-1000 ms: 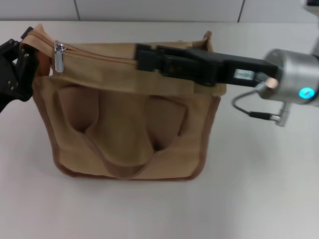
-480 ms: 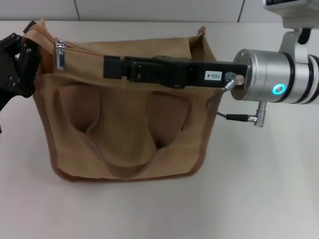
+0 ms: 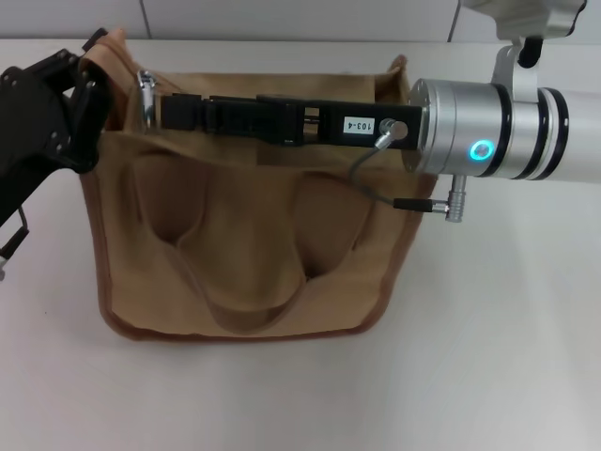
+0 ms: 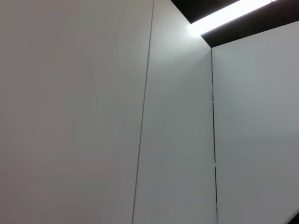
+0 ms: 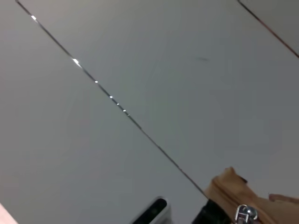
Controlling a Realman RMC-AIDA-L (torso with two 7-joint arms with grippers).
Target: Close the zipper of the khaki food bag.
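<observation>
The khaki food bag [image 3: 244,244] lies on the table with its handles flat on the front panel. The zipper's silver slider and pull tab [image 3: 147,94] sit at the bag's left end. The rest of the zipper line is hidden under my right arm. My right gripper [image 3: 174,111] reaches across the bag's top from the right, and its tip is just right of the pull tab. My left gripper [image 3: 89,70] is shut on the bag's top left corner. The right wrist view shows the pull tab [image 5: 245,213] and the bag's corner [image 5: 229,189].
The white table [image 3: 488,357] surrounds the bag. My right arm's silver wrist [image 3: 488,141] and its cable hang over the bag's right end. A wall runs behind the table [image 3: 282,19]. The left wrist view shows wall panels [image 4: 93,116] and a ceiling light.
My right gripper has moved left along the bag's top, from mid-bag to beside the pull tab. The bag's left end and my left gripper have shifted right and slightly up.
</observation>
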